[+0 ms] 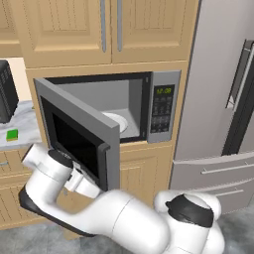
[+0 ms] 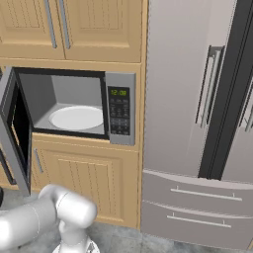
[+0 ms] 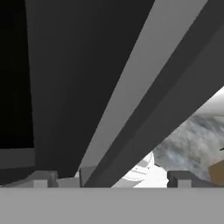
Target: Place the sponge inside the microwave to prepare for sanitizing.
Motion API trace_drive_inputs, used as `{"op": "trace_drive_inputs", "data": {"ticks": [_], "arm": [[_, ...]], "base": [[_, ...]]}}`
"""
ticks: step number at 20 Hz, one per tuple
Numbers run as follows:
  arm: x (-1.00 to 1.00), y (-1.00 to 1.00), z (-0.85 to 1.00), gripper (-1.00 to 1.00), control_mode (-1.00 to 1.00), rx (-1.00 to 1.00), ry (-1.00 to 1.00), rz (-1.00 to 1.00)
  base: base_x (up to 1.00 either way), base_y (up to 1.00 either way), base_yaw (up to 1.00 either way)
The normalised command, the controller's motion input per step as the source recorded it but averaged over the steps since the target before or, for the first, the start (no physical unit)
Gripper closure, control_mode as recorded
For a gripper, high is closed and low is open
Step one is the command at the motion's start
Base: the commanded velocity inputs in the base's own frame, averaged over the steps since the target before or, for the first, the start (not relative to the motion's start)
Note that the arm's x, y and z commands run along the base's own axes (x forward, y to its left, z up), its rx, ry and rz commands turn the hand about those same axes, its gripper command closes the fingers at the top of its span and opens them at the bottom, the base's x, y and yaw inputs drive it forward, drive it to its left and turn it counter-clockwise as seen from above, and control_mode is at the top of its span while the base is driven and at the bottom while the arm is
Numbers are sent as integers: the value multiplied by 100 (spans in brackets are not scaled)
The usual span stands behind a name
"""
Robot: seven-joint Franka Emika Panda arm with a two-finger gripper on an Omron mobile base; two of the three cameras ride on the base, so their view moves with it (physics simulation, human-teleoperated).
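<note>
The microwave [image 1: 163, 106] [image 2: 119, 109] is built into the cabinetry, and its black-windowed door [image 1: 79, 141] [image 2: 15, 133] is swung wide open to the left. A white round plate [image 1: 118, 121] [image 2: 76, 117] lies inside. The green sponge [image 1: 12, 134] rests on the marble counter at the far left, well away from my hand. My hand [image 1: 79, 181] sits low against the door's bottom edge, in front of it. In the hand view my gripper [image 3: 111, 181] is open, with the door's grey frame [image 3: 144, 92] running close between the spread fingertips [image 3: 43, 179].
A black toaster oven [image 1: 6, 92] stands on the counter [image 1: 27, 124] behind the sponge. A steel fridge [image 1: 218, 99] [image 2: 197, 99] fills the right side. Wooden cabinets sit above and below the microwave [image 2: 84, 178]. The open door juts out between my arm and the counter.
</note>
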Motion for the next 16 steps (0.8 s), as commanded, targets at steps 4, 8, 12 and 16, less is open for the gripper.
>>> {"op": "trace_drive_inputs", "data": {"ticks": [4,8,12,16], "arm": [[-33,41,4,-100,-100,-8,0,7],[-60,14,27,-100,-100,-5,0,12],[-100,-4,26,-100,-100,0,0,15],[-100,-46,12,-100,-100,0,-2,22]], "base": [[0,0,0],[0,0,0],[0,0,0],[0,0,0]]}}
